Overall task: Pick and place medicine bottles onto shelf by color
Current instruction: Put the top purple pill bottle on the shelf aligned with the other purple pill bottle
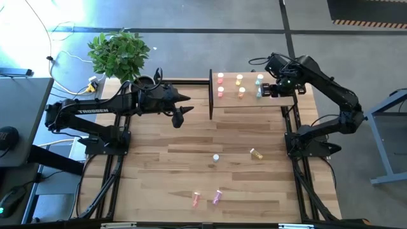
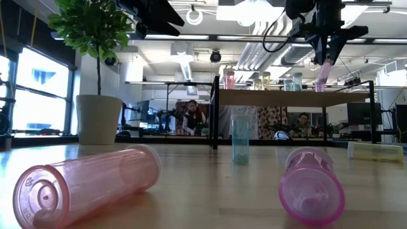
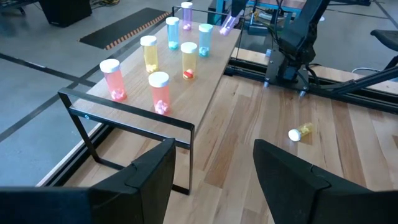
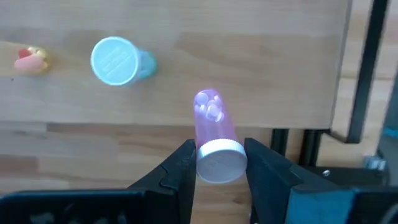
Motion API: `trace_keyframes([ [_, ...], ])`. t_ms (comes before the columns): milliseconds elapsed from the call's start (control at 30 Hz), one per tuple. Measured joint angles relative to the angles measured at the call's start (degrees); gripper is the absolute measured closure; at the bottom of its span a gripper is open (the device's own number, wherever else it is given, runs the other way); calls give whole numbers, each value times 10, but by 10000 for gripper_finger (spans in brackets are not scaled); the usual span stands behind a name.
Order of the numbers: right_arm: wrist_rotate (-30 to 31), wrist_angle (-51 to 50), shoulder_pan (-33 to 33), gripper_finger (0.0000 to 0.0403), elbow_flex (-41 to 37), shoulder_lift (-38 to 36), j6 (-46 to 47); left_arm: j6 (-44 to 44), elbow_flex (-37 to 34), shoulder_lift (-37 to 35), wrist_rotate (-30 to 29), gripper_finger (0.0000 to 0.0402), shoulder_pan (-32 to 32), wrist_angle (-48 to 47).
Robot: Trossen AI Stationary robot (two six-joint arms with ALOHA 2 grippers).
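The shelf [image 1: 280, 102], a light-wood board on a black frame, stands at the table's far right. Several medicine bottles stand upright on it in pairs: red [image 3: 112, 78], yellow [image 3: 188, 60], teal [image 3: 205, 38], plus one magenta [image 3: 186, 15]. My right gripper [image 4: 217, 165] hangs over the shelf's right end, shut on a magenta bottle [image 4: 211, 118]. My left gripper [image 3: 214, 168] hovers open and empty left of the shelf [image 1: 184, 107]. On the table lie a yellow bottle [image 1: 256, 153], a pink one [image 1: 196, 200] and a magenta one [image 1: 217, 196]; a teal one [image 2: 240, 138] stands. My right gripper pinches the magenta bottle at its white-capped top end [image 4: 219, 163] between its two fingers. The fingers come from above, pointing down. The bottle hangs below them, slightly tilted, its bottom [image 2: 321, 84] clear of the shelf board.
A potted plant [image 1: 117, 54] stands at the table's far left corner. The shelf's black end post [image 1: 210, 95] rises between my left gripper and the bottles. The middle of the table between the loose bottles is bare wood. People sit in the room beyond the table.
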Motion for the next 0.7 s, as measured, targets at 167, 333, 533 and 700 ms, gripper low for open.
trace_keyframes([
  [167,22,0,-1,290,0,8,1,0,0,0,0,194,0,0],
  [333,15,0,-3,290,0,31,-6,0,0,0,8,194,0,0],
  [533,-11,0,-3,290,0,50,-27,0,0,0,16,194,0,0],
  [700,-27,0,-3,290,0,49,-31,0,0,0,16,194,0,0],
])
